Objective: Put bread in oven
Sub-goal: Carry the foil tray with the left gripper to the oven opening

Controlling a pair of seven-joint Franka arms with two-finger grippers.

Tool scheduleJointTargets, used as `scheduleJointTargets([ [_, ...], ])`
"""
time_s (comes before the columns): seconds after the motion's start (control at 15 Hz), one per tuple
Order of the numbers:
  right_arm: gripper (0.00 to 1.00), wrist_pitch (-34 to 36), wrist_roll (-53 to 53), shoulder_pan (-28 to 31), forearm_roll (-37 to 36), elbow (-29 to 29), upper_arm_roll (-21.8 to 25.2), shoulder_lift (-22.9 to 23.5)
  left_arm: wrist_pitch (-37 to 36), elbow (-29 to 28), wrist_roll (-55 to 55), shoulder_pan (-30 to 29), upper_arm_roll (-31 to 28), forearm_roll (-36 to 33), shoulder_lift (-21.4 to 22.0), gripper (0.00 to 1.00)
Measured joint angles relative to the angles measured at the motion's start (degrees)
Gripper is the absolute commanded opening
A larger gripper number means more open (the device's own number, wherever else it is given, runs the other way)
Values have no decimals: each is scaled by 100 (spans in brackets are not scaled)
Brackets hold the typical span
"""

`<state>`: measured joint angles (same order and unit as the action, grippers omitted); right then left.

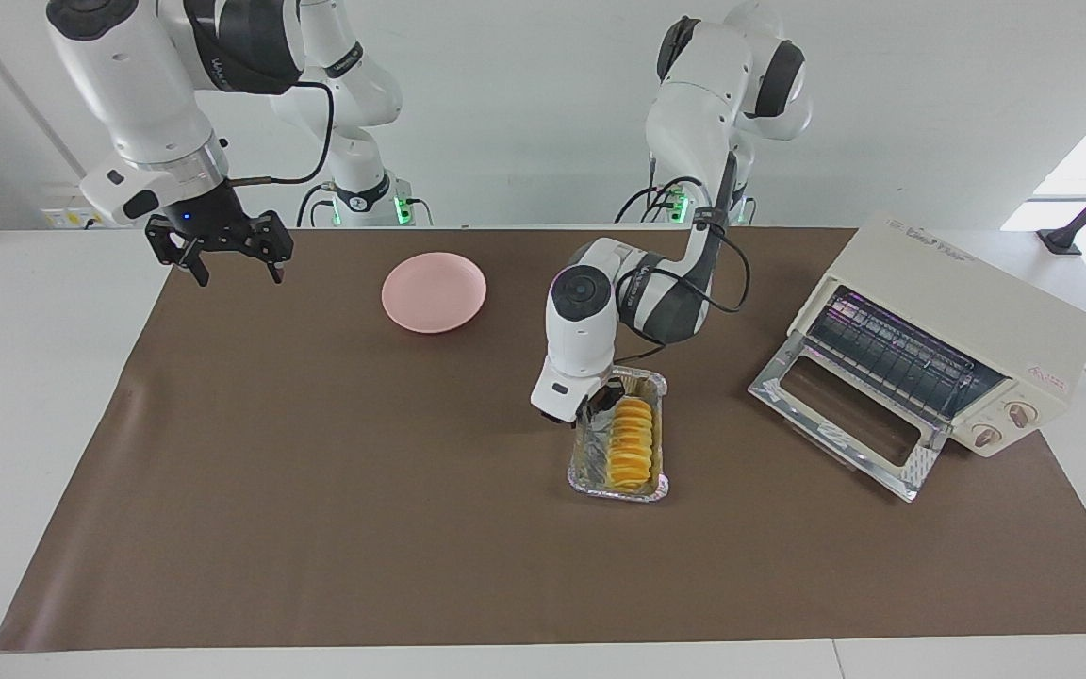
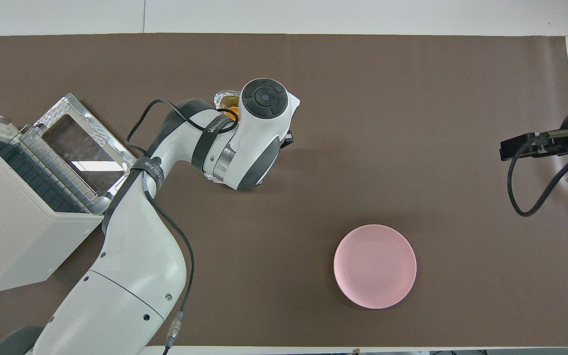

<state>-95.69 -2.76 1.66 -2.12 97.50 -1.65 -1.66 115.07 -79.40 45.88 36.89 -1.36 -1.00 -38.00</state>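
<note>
**Left hand closing on a foil tray of bread at centre frame, oven open beside it**

In the facing view the left hand [image 1: 602,401] is low at the centre of the frame. Its fingers are still closing on the upper rim of the foil tray [image 1: 618,488], not on the bread [image 1: 633,443]. The ridged yellow loaf lies lengthwise in the tray, filling most of it. To do this step well, the thin foil needs a level, slow lift so it does not buckle or tip the loaf. The oven [image 1: 967,283] stands at the left arm's end of the desk [image 1: 317,490], with its glass door [image 1: 835,415] dropped open and its wire rack [image 1: 892,354] bare. The pink plate [image 1: 434,290] higher in the frame is empty. The right hand [image 1: 218,247] waits with fingers spread, raised over the desk's upper corner.
</note>
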Motion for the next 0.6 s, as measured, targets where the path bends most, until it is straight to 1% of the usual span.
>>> scheduleJointTargets([
  [0.2,100,114,4,2,1,-157,11,119,-3,83,44,-44,-5,117,-10,0],
  [0.33,100,180,59,11,29,-207,18,132,-131,178,83,-49,-86,174,-10,0],
  [0.4,100,191,122,15,105,-221,21,132,-361,308,91,-51,-183,216,-6,0],
  [0.6,100,160,194,17,213,-269,28,132,-1382,983,117,-56,-629,295,46,0],
])
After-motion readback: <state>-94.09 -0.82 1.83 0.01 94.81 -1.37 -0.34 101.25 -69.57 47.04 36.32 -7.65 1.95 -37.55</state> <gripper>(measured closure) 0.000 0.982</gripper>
